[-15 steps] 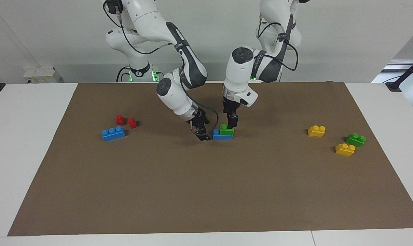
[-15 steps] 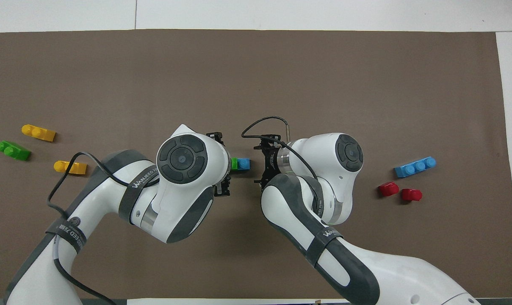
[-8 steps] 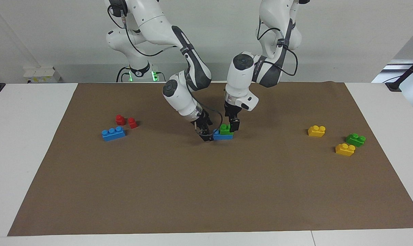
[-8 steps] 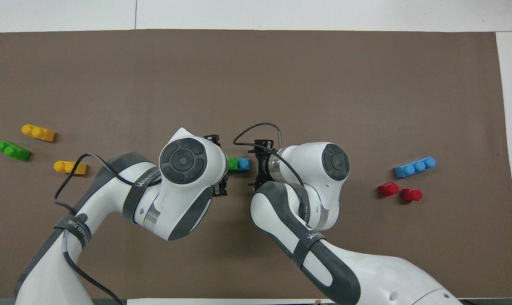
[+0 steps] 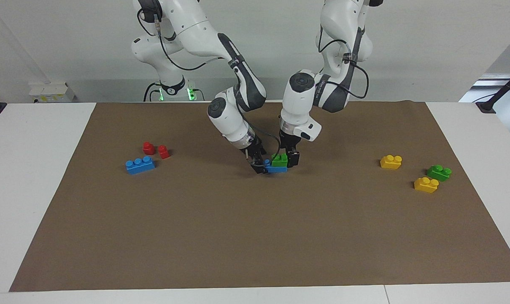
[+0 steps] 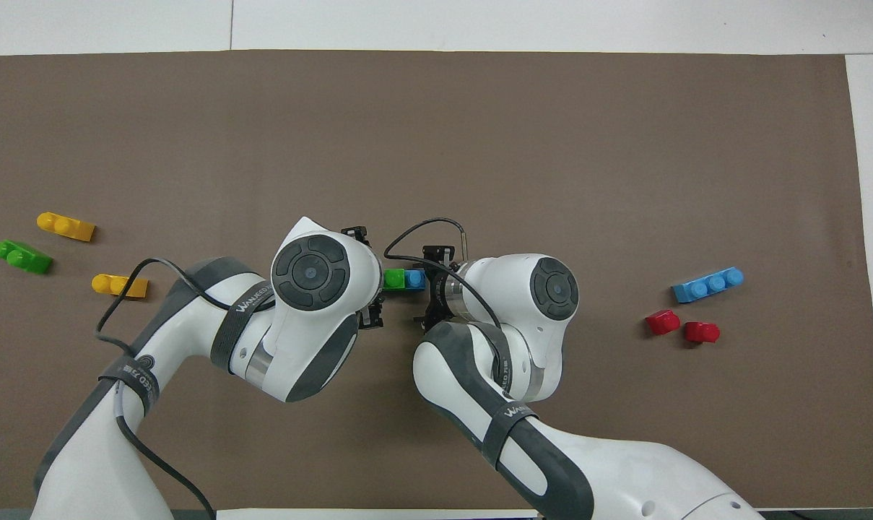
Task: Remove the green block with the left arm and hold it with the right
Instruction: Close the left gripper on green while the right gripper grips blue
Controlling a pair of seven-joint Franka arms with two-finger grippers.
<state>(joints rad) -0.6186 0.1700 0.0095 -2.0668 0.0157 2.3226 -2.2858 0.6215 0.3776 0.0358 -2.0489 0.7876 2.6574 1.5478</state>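
Note:
The green block [image 5: 279, 159] sits stacked on a blue brick [image 5: 276, 169] in the middle of the brown mat; both also show in the overhead view, the green block [image 6: 393, 279] and the blue brick [image 6: 414, 279]. My left gripper [image 5: 290, 159] is down at the green block, at its end toward the left arm's side. My right gripper [image 5: 259, 166] is low on the mat at the blue brick's other end, touching or nearly touching it. The wrists hide both grippers' tips from above.
A second green block [image 5: 439, 172] and two yellow bricks [image 5: 391, 161] [image 5: 426, 185] lie toward the left arm's end. A blue three-stud brick [image 5: 140, 164] and two small red pieces [image 5: 149, 147] [image 5: 163, 151] lie toward the right arm's end.
Both grippers have closed in on the stack. The right gripper came down and across to the blue brick's end. The left gripper came down lower beside the green block.

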